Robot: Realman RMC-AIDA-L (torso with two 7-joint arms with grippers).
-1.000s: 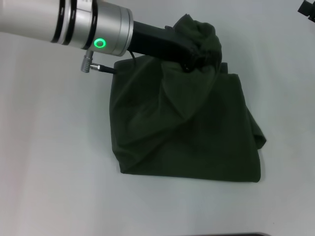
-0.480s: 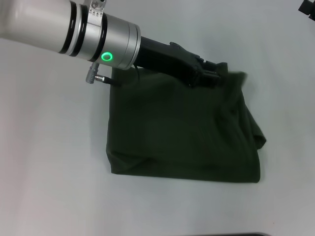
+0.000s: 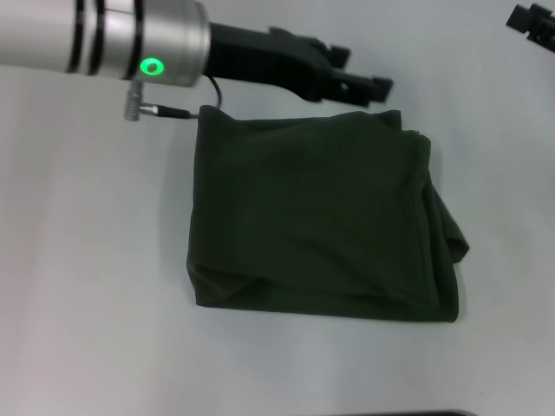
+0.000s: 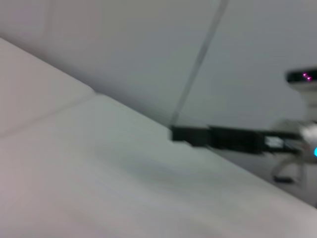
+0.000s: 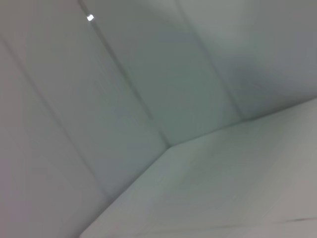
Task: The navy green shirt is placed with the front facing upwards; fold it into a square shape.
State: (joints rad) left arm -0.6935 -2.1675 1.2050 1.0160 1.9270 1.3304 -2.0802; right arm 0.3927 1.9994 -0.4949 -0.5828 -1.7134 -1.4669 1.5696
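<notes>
Left claw (image 3: 368, 87) now off the flattened navy green shirt (image 3: 321, 230), beyond its far edge.

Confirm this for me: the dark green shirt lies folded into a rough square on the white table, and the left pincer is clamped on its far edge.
Wrong on one point. The head view shows the left pincer hanging just beyond the far edge of the dark green shirt, gripping no cloth. The rest stands: the shirt lies folded into a rough square on the white table.
</notes>
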